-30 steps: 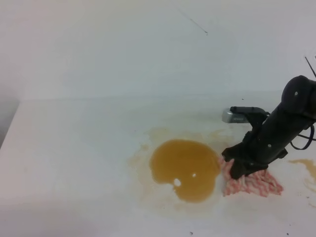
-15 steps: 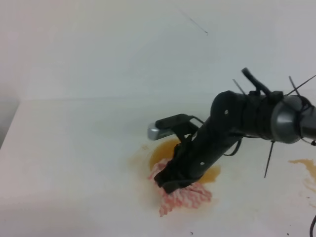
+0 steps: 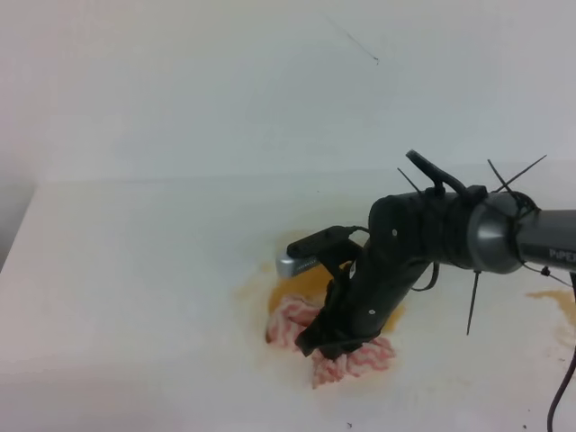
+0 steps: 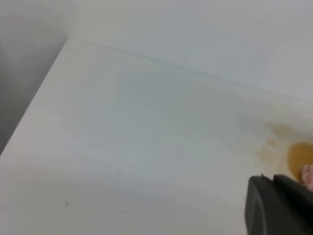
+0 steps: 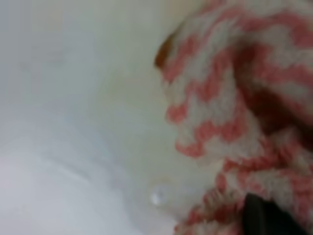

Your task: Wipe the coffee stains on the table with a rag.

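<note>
My right gripper (image 3: pixel 329 338) reaches across to the middle of the table (image 3: pixel 135 270) and presses down, shut on the rag (image 3: pixel 292 325). The pink-and-white zigzag rag lies bunched under and around the fingers, on top of the coffee stains (image 3: pixel 303 284). Only an amber rim of the stain and pale tan smears show around it. In the right wrist view the rag (image 5: pixel 234 98) fills the right side, with a dark fingertip (image 5: pixel 264 218) on it and a brown edge of stain (image 5: pixel 164 51). The left wrist view shows the coffee stains (image 4: pixel 298 156) far right and a dark gripper part (image 4: pixel 279 208).
A second, smaller brown smear (image 3: pixel 560 302) lies near the table's right edge. The table's left edge (image 4: pixel 34 103) drops off to a grey floor. A white wall stands behind the table. Cables and zip ties stick out from the right arm (image 3: pixel 468 234).
The right arm swept the rag from the blotch's right side leftward across it. Most of the brown blotch is now covered or wiped, and the rag has shifted slightly since half a second ago.
</note>
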Action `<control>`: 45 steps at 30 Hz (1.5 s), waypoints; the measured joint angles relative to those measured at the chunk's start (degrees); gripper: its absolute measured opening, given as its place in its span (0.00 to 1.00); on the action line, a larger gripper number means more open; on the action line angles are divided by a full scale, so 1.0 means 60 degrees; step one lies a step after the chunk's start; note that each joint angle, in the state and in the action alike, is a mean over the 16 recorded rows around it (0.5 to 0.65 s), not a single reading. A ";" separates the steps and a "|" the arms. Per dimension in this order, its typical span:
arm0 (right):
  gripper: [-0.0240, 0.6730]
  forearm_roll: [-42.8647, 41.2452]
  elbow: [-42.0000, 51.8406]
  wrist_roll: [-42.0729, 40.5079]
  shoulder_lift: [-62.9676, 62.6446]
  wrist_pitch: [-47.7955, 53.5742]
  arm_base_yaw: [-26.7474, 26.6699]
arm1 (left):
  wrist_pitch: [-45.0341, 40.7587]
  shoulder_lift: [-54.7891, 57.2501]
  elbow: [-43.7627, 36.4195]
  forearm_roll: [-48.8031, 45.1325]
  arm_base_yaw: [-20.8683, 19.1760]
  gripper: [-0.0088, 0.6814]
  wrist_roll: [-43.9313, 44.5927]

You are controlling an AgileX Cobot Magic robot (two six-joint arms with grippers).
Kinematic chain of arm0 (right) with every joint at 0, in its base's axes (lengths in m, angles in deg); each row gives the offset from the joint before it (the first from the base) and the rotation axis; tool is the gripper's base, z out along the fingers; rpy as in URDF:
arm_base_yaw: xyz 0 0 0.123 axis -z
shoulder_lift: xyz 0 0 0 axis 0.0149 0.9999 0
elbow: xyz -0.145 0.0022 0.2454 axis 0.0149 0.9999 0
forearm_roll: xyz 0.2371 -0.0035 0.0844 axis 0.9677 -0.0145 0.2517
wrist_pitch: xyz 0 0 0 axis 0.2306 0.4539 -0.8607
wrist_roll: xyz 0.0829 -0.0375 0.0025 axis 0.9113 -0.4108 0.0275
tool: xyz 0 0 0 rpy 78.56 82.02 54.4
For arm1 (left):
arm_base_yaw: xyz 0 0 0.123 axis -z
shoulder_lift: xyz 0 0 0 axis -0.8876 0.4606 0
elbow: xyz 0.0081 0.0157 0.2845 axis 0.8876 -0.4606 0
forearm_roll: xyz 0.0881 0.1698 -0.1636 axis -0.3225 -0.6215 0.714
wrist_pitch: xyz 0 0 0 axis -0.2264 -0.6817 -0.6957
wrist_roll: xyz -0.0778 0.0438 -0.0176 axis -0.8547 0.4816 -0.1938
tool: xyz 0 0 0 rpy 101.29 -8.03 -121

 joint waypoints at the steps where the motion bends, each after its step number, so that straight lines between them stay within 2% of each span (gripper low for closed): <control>1: 0.08 -0.0112 -0.0003 0.0093 0.0026 0.0009 0.0083 | 0.0000 0.0000 0.0000 0.0000 0.0000 0.01 0.0000; 15: 0.08 -0.0800 -0.0042 0.0376 0.0045 0.0279 0.1487 | 0.0000 0.0000 0.0000 0.0006 -0.0011 0.01 0.0000; 22: 0.08 -0.0887 -0.0370 0.0225 -0.0291 0.0423 0.1635 | 0.0000 0.0000 0.0000 0.0024 -0.0015 0.01 0.0000; 33: 0.08 -0.1673 -0.1880 0.0732 -0.0894 0.0896 0.2106 | 0.0000 0.0000 0.0000 0.0084 -0.0015 0.01 0.0000; 39: 0.08 -0.2205 -0.2362 0.1087 -0.0537 0.1415 0.2525 | 0.0000 0.0000 0.0000 0.0113 -0.0015 0.01 0.0000; 45: 0.08 -0.1803 -0.2401 0.1038 0.0230 0.1651 0.2703 | 0.0000 0.0000 0.0000 0.0129 -0.0015 0.01 0.0000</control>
